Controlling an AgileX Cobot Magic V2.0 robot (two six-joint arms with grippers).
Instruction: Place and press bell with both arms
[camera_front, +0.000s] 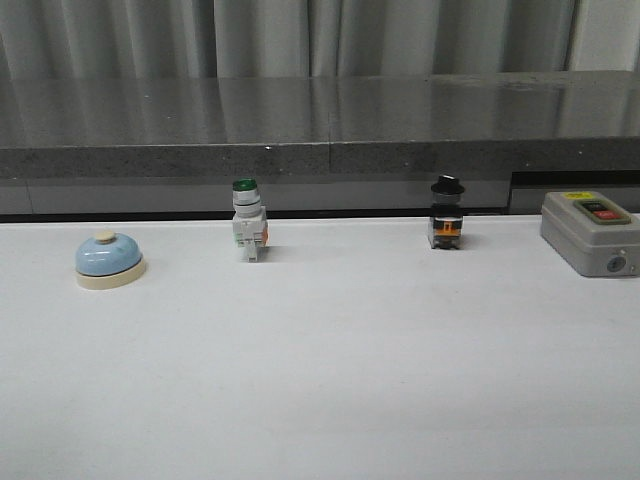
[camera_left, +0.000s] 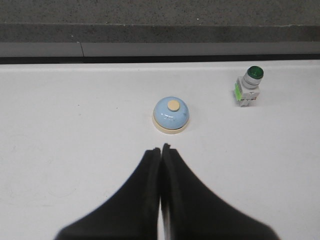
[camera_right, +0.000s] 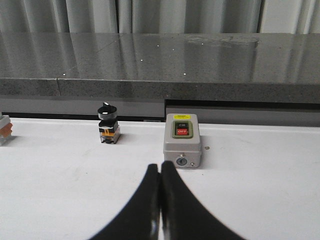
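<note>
The light-blue bell (camera_front: 109, 258) with its cream base and cream button stands on the white table at the far left. The left wrist view has the bell (camera_left: 171, 114) just beyond my left gripper (camera_left: 161, 148), whose black fingers are shut with nothing between them and clear of the bell. My right gripper (camera_right: 160, 166) is likewise shut and empty, hanging over the table just short of the grey switch box (camera_right: 182, 140). Neither arm shows in the front view.
A green-capped white push-button switch (camera_front: 247, 222) stands mid-left, a black-knobbed selector switch (camera_front: 446, 214) mid-right, and the grey box with red and green buttons (camera_front: 591, 231) at the far right. A dark grey ledge (camera_front: 320, 125) runs along the back of the white table (camera_front: 320, 380).
</note>
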